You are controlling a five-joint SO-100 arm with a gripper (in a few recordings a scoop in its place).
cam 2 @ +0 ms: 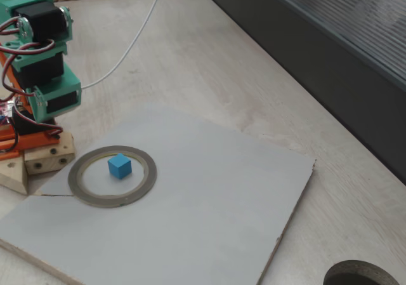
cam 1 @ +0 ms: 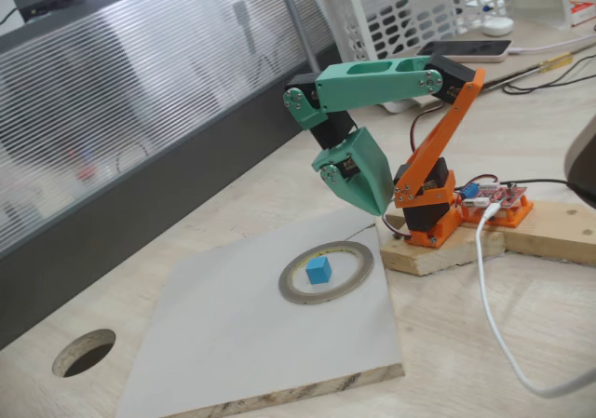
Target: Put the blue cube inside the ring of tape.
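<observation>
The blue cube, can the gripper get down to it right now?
Probably yes. The cube sits uncovered inside the tape ring, and the gripper hangs above the ring's far edge, with nothing between them.

One fixed view looks down obliquely from the board's far side, facing the arm's base [cam 1: 430,215]; the other sits closer, beside the arm, facing the dark wall panel. Both share the grey board [cam 1: 233,343] [cam 2: 209,196], ring of tape [cam 1: 326,272] [cam 2: 112,176] and blue cube [cam 1: 318,270] [cam 2: 119,166]

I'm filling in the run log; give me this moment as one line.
blue cube: inside ring of tape, on the grey board | gripper: raised, apart from cube, jaws look shut | task: looks done
</observation>
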